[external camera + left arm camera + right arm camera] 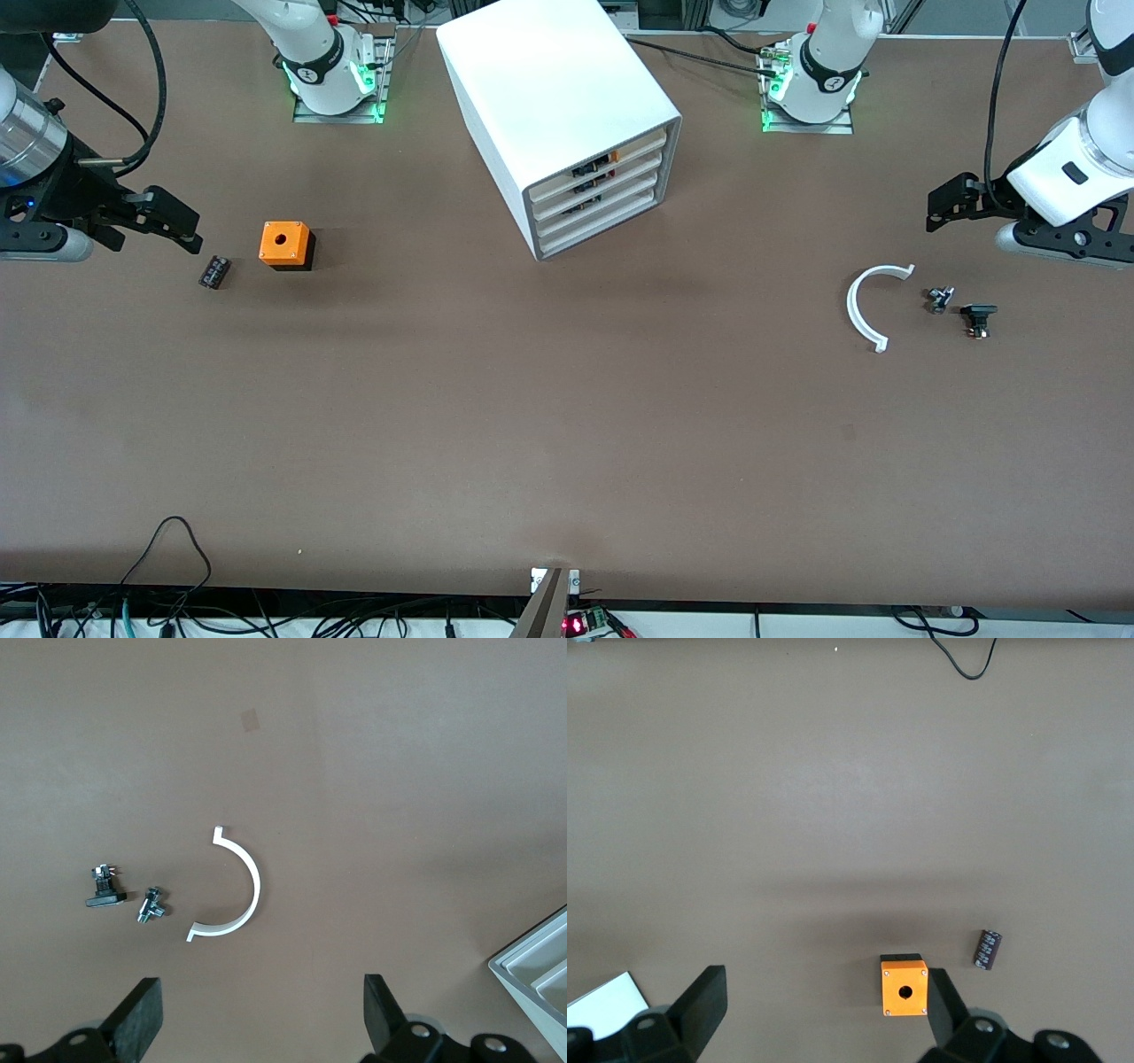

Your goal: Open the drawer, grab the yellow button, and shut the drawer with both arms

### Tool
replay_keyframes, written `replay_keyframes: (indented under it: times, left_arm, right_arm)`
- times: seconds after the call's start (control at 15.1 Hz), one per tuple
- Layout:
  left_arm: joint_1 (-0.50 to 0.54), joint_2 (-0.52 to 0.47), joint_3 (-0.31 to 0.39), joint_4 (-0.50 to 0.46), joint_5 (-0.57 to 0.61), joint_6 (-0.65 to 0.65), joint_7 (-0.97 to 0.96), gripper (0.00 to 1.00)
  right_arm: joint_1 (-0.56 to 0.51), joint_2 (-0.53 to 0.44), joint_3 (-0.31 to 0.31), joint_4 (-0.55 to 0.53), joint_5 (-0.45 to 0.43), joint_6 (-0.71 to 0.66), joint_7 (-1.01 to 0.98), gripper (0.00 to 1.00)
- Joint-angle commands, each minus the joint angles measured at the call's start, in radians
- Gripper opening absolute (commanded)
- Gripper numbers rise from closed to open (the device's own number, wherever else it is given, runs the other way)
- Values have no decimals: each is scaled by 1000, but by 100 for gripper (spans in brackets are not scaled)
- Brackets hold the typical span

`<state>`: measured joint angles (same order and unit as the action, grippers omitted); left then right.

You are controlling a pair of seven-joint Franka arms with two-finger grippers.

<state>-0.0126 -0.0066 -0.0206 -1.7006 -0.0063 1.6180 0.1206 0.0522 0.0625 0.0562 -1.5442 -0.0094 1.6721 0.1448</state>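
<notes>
**Both arms wait at the ends of the surface, drawer shut**

Nearest the front camera, toward my left arm's end, a small black part point(977, 318) lies on the brown surface point(532, 425), with a small metal part point(939, 299) just beside it and a white half-ring point(866, 306) next to that. My left gripper point(944, 209) hangs above the surface over that end, a little farther back than these three, its fingers point(137, 1019) spread wide with nothing between them.

Toward my right arm's end lie a dark cylinder point(213, 271) and, beside it, the orange cube point(285, 245) with its hole facing up. My right gripper point(182, 229) hovers near the cylinder, fingers point(700, 1005) apart and empty.

Farther back, between my two bases, stands the white cabinet point(554, 115). Its top drawer point(602, 161) sits flush with the three below. At the drawer's front gap an orange speck shows; I cannot tell if it is the button.
</notes>
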Motion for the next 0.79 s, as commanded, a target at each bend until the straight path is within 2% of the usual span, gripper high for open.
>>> replay_keyframes:
  times: [0.0, 0.46, 0.6, 0.73]
  left_arm:
    - [0, 2, -4, 18, 5, -13, -9, 100]
    - [0, 2, -4, 18, 5, -15, -3, 100]
    - [0, 5, -4, 18, 2, -16, -3, 100]
    - [-10, 11, -5, 19, -3, -62, 2, 100]
  right_arm:
    - [-5, 10, 7, 21, -12, -3, -1, 100]
    - [0, 16, 7, 21, -14, -3, -2, 100]
    - [3, 17, 10, 16, -44, -3, 15, 100]
    - [2, 17, 10, 3, -54, 0, 25, 100]
